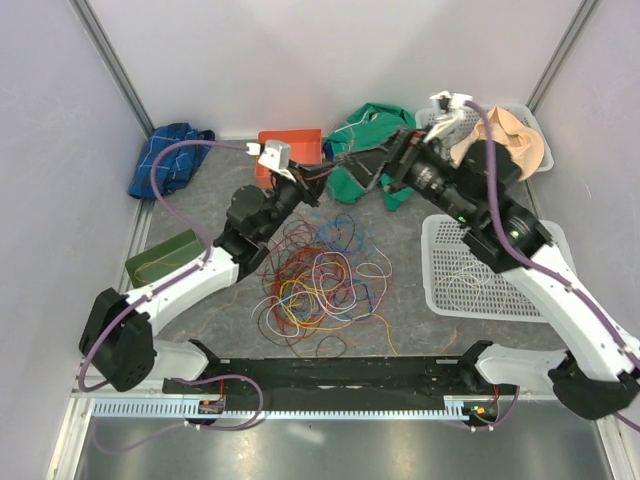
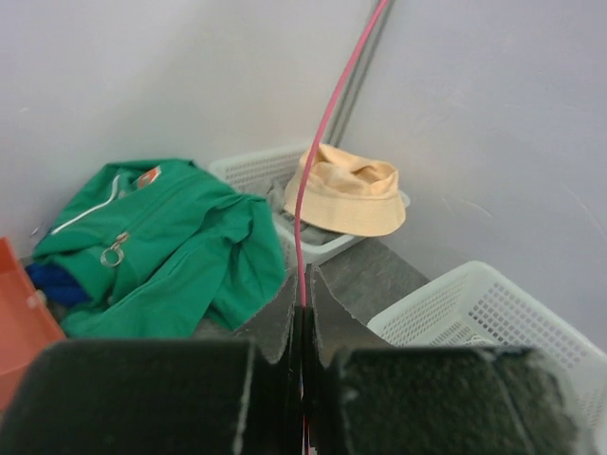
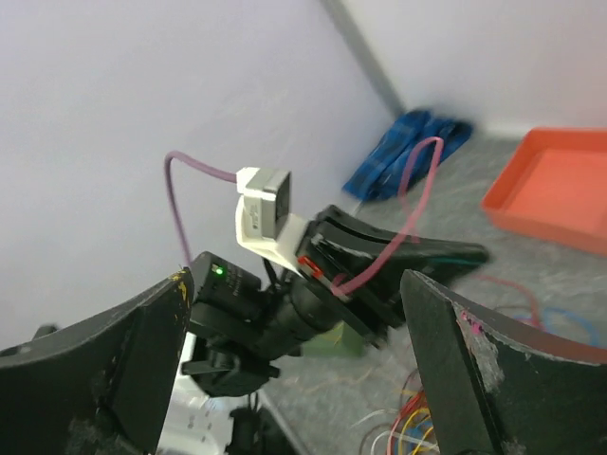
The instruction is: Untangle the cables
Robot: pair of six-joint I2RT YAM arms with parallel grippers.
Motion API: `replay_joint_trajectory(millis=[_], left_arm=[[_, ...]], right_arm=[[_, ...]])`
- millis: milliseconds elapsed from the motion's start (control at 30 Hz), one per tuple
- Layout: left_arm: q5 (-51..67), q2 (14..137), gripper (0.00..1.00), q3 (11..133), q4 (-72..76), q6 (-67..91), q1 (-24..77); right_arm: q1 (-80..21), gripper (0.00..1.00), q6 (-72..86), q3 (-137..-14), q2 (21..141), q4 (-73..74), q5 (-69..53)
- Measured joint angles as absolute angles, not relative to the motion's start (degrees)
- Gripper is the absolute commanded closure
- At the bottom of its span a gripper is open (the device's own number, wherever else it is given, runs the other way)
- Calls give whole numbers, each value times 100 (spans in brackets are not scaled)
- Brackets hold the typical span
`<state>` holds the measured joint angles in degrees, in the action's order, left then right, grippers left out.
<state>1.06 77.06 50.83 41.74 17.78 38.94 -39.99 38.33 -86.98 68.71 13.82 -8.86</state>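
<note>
My left tool (image 2: 303,296) is pressed together on one pink cable (image 2: 300,199). From the pinch the strand runs nearly straight up, then leans right and is cut off at the top of the frame. Seen from the right wrist, that strand arcs in a loop above the left tool, and where it ends is lost in blur. My right tool (image 3: 296,284) is spread wide. The other cables (image 1: 315,275) lie heaped mid-tabletop (image 1: 420,335) — too knotted to trace single ends.
</note>
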Motion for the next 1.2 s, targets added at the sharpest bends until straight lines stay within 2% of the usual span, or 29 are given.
replay_joint_trajectory(millis=[267, 433, 833, 1200], left_arm=[[-99, 7732, 98, 6779, 1994, 2482, 2773], [14, 8412, 98, 7950, 1514, 2788, 2231], [515, 10851, 98, 10383, 1035, 2932, 1691], [622, 12501, 98, 11306, 1511, 2943, 1363]], right_arm=[[-3999, 2, 3393, -8040, 5308, 1420, 810], [-3999, 2, 3271, -7288, 4777, 1367, 1382], [-3999, 2, 3577, -4401, 4464, 1210, 1356], [-3999, 2, 3736, -3151, 3911, 642, 1337]])
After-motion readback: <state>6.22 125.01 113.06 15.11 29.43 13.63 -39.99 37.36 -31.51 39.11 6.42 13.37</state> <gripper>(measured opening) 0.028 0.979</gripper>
